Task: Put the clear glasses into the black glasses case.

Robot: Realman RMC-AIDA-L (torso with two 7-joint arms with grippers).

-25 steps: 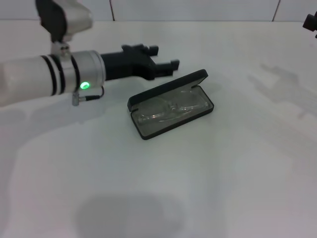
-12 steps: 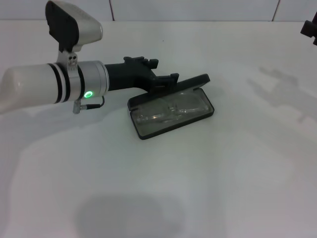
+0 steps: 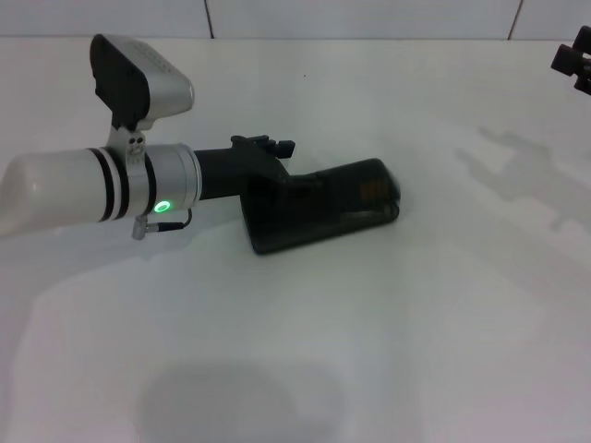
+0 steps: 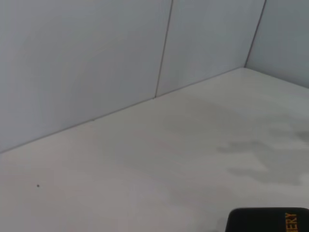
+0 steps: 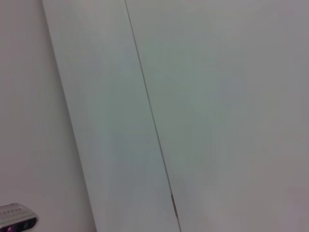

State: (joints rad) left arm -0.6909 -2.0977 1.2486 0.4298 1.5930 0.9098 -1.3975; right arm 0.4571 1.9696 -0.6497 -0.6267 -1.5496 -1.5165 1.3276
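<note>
Since 1 s ago the lid of the black glasses case (image 3: pixel 323 205) has gone from standing open to lying nearly shut, w/ the left arm swinging in over its hinge side; the grey lining and the clear glasses, visible inside earlier, are now hidden under the lid.

White table (image 3: pixel 388 351) carries the case near mid-table; left gripper (image 3: pixel 282 161) sits at the case's rear-left edge, touching or just over the lid; can't tell if its fingers are apart or together, as black on black hides them; right gripper (image 3: pixel 572 60) is parked at the far right edge, state also unclear; left wrist view catches only a corner of the lid w/ orange lettering (image 4: pixel 291 223).

Risks, as a guess: lid may look shut but not be latched, so it could spring back once the arm lifts off; a thin clear arm of the glasses could be pinched at the rim if it wasn't fully seated; pressure at one end only may skid or pivot the case on the smooth top.
</note>
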